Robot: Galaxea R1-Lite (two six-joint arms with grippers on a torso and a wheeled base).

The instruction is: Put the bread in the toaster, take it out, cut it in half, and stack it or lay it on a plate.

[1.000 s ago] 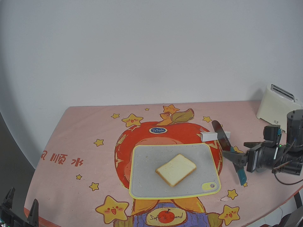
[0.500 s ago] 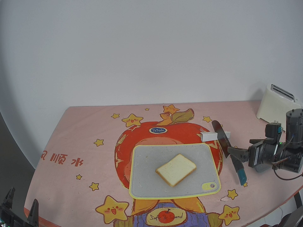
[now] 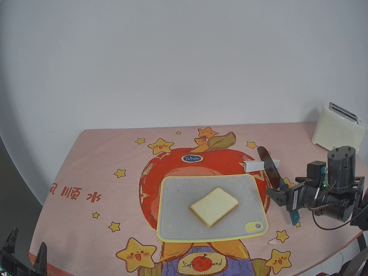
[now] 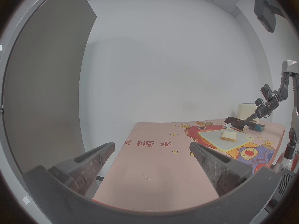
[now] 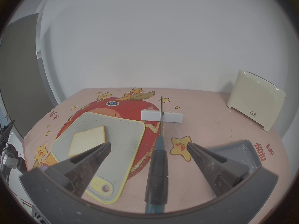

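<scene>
Head view: 1 bread (image 3: pixel 213 206), 1 knife (image 3: pixel 272 170), 1 toaster (image 3: pixel 337 129); left and right jaws gape empty.

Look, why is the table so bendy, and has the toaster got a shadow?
Right wrist view: the wide lens bows the table at its far edge; left wrist view: the grey panel curves the same way; head view: the toaster casts a soft shadow on the wall beside it.

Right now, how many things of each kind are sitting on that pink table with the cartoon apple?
Bread slice: 1
Cutting board: 1
Knife: 1
White block under the knife blade: 1
Toaster: 1
Grey tray: 1
Total: 6
</scene>
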